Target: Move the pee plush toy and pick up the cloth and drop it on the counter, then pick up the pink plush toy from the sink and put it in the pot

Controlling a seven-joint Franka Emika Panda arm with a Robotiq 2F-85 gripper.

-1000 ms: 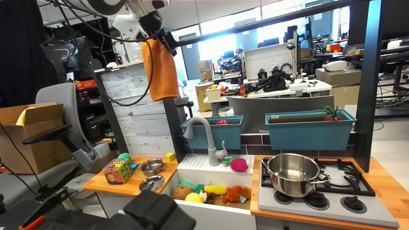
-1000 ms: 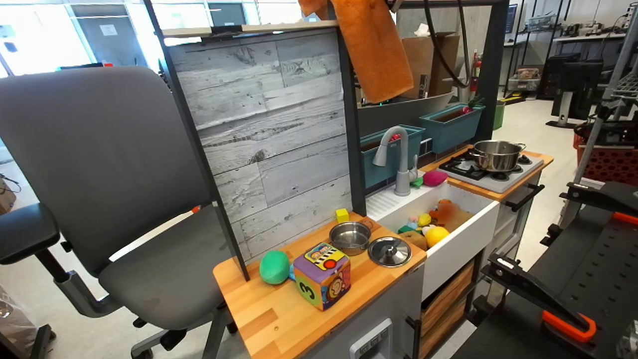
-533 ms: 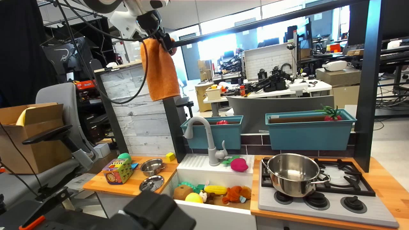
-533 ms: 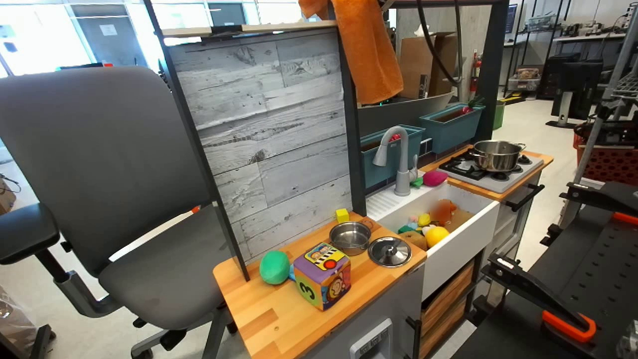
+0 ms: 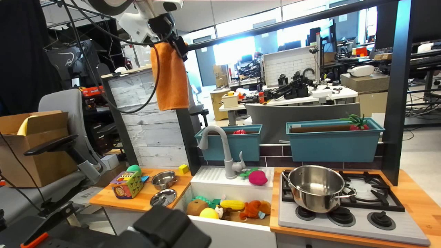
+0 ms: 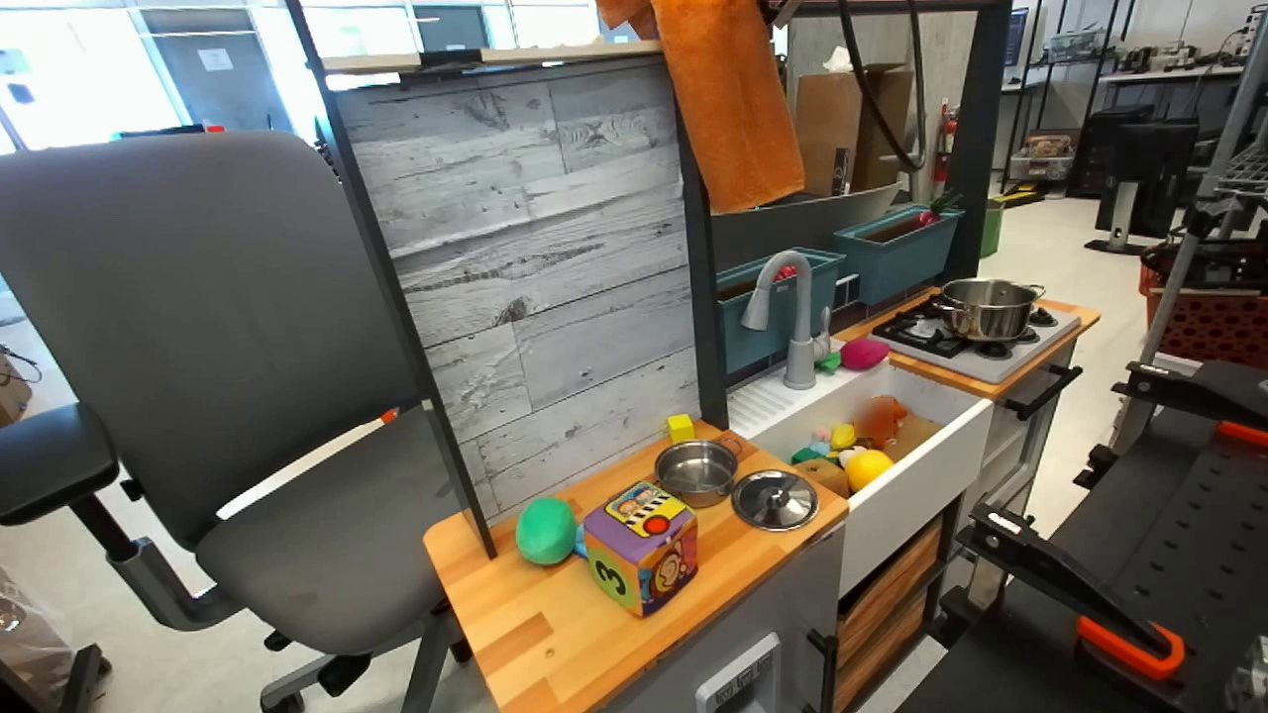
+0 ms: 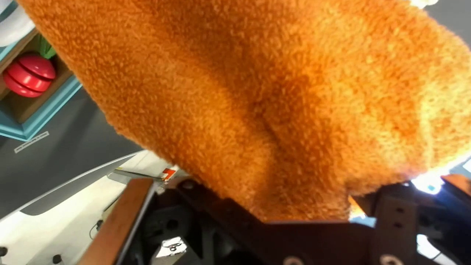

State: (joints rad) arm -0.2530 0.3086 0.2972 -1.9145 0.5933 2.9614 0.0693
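The cloth (image 5: pixel 170 77) is orange and fuzzy, a dense, short-napped fabric, and it hangs from me well above the sink and desk in a long, narrow drape with a nearly straight lower edge. Close to my wrist it fills most of the view, a deep crease running toward the place where it bunches. My hard, dark fingers (image 5: pixel 180 46) are at the cloth there; the fabric covers the tips, so I cannot tell how wide the gap between them is.

The round pink plush toy (image 5: pixel 257 177) rests with its green leaves on the white back ledge of the sink (image 5: pixel 241 234), beside the smooth, curved grey faucet (image 5: pixel 225 148). A yellow corn (image 5: pixel 232 205) lies among other toys in the basin.

The desk (image 6: pixel 515 604), striped light wood, carries the rounded green plush toy (image 6: pixel 546 531) just beside a printed cube (image 6: pixel 639 550), with a small metal bowl (image 6: pixel 698 493) and a shiny disc-shaped lid (image 6: pixel 775 500) near it. The pot (image 5: pixel 311 199), polished steel with side handles, stands on the grey stove (image 5: pixel 361 229).
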